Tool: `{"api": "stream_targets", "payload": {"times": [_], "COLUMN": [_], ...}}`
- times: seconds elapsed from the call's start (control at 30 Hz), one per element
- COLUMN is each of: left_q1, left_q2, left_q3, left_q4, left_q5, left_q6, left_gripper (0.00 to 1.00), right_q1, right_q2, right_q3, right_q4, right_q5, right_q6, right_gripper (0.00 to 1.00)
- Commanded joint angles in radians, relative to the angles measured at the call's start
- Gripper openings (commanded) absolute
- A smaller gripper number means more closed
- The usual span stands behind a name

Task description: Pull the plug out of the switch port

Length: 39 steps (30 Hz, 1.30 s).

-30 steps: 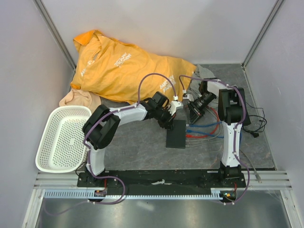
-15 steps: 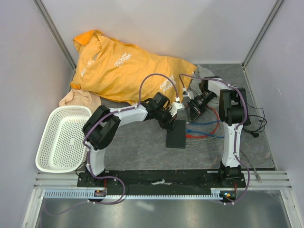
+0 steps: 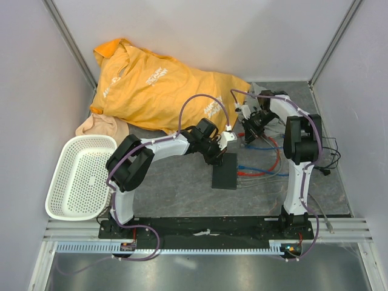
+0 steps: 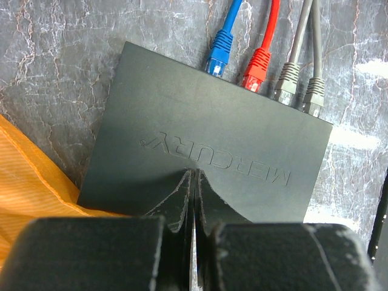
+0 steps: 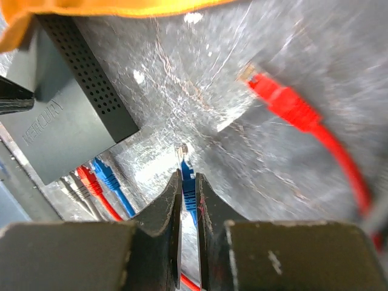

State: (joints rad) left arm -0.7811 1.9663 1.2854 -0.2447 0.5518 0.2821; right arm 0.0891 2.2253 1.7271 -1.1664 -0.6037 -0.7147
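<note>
- Now the right gripper (image 5: 188, 188) is narrow, clamped on a blue plug (image 5: 187, 173) whose tip points out over bare table. It has drawn back from the switch (image 5: 66, 115) since a second ago, so the pull looks done.
- Up and left of those fingers, well apart, lies the switch. Its switch port edge (image 4: 176, 62) faces away from the left gripper (image 4: 193, 182), which is closed, tips pressing the lid. Which socket was emptied cannot be told.
- Beyond the left tips, a seated blue cable (image 4: 219, 51), a red cable (image 4: 259, 63) and two grey cables (image 4: 286, 85) sit in that edge.
- Right of the right fingers lies a loose red plug (image 5: 282, 100), and above them an orange shirt (image 5: 121, 9). Neither appears to obstruct.
</note>
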Motion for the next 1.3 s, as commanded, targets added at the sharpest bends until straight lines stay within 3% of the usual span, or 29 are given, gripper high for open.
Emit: {"api": "stream_targets", "payload": {"times": [0.0,0.2,0.3,0.53,0.7,1.0,1.27], "left_q1": [-0.004,-0.007,-0.009,-0.010,-0.003,0.017,0.016], "left_q2": [0.057,0.051,0.051,0.074,0.097,0.100,0.105], "left_q3": [-0.044,-0.024,-0.024,0.014,0.066,0.072,0.049], "left_q4": [-0.071,-0.116,-0.134,-0.162,-0.174,-0.180,-0.179], "left_q5": [-0.082,-0.064,-0.081,-0.069,-0.046,-0.009,0.013], "left_q6": [0.065,0.147,0.176,0.189,0.144,0.111,0.112], "left_gripper": [0.02,0.01,0.01,0.02,0.02,0.02,0.02], "right_q1": [-0.005,-0.006,-0.006,-0.012,-0.037,-0.112,-0.121], "right_q2": [-0.108,-0.203,-0.330,-0.656,-0.771,-0.845,-0.814], "right_q3": [0.061,0.063,0.011,-0.244,-0.331,-0.197,0.054], "right_q4": [0.031,0.065,0.172,0.658,0.760,0.691,0.672], "right_q5": [-0.031,-0.045,0.008,0.217,0.383,0.563,0.624], "right_q6": [-0.045,0.029,0.087,0.360,0.495,0.348,0.368], "right_gripper": [0.00,0.00,0.00,0.00,0.00,0.00,0.00]}}
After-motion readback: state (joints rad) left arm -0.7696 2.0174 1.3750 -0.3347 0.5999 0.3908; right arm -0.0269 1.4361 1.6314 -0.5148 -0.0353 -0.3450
